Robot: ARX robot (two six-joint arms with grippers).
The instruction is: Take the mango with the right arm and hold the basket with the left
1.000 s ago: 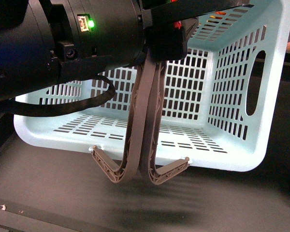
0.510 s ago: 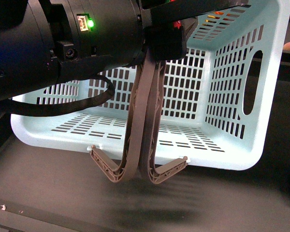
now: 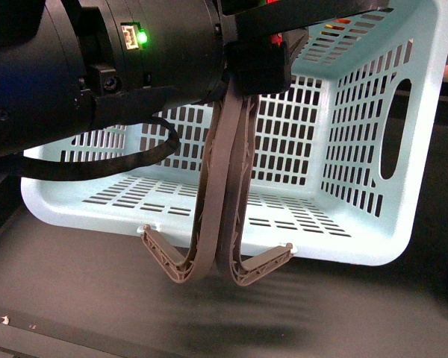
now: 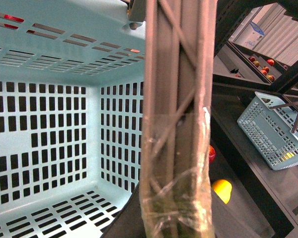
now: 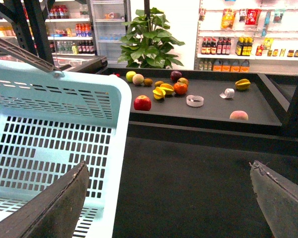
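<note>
Shop shelves stand behind a dark desk [image 5: 208, 113]. Upper left, the left claw [image 3: 246, 78] squeezes both handles [image 3: 224, 186] so the basket [image 3: 358, 194] hangs tipped. The right claw [image 5: 168, 166] gapes wide and empty. The mango [image 5: 242, 84] lies far off on the desk, upper right.

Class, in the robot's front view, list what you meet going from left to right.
left arm → grey-brown handles → oval hand-hole in the basket side wall
</note>
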